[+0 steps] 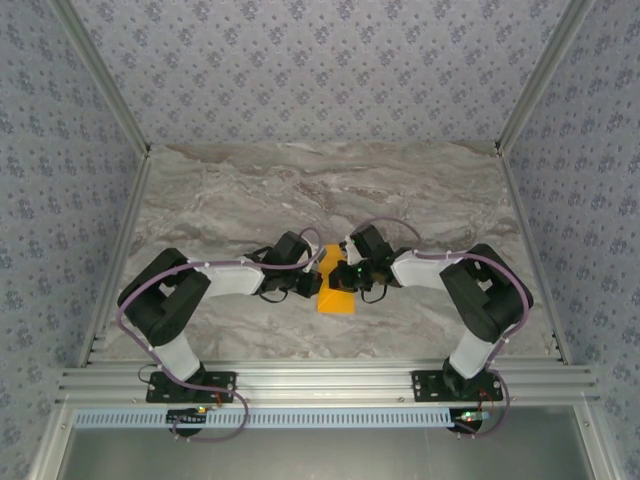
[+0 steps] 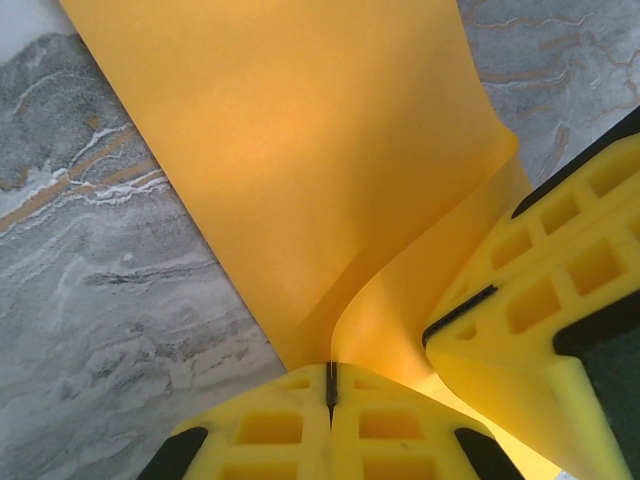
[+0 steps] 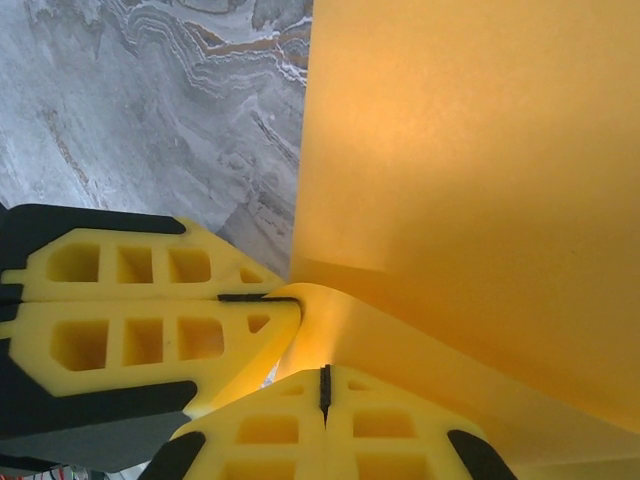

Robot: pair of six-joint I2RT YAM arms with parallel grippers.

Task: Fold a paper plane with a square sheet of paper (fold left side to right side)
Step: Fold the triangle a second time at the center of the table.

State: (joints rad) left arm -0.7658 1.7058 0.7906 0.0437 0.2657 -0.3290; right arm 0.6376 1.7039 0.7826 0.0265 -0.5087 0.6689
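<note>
Between the two sets of fingers, near the front middle of the grey marbled desk (image 1: 300, 190), sits the orange-yellow sheet of paper (image 1: 336, 300). Seen from above, both arms bend inward and meet over it, one from each side. They cover its middle, and a strip of its far end shows between them while its near part pokes out toward the arm bases.

The left wrist view shows the left fingers (image 2: 372, 402) pressed together, with an edge of the sheet caught in the thin dark seam between them. From that pinch the paper rises in a soft curl and spreads away ahead of them, its far part lying over the desk. Just to their right, the right fingers (image 2: 505, 355) are also pressed together, their tips against the same curled edge.

In the right wrist view, the right fingers (image 3: 365, 398) are shut tight and the paper runs down to their seam, so they appear to pinch it too. The left fingers (image 3: 250, 345) come in from the left, tips touching the bend of the curl.
</note>
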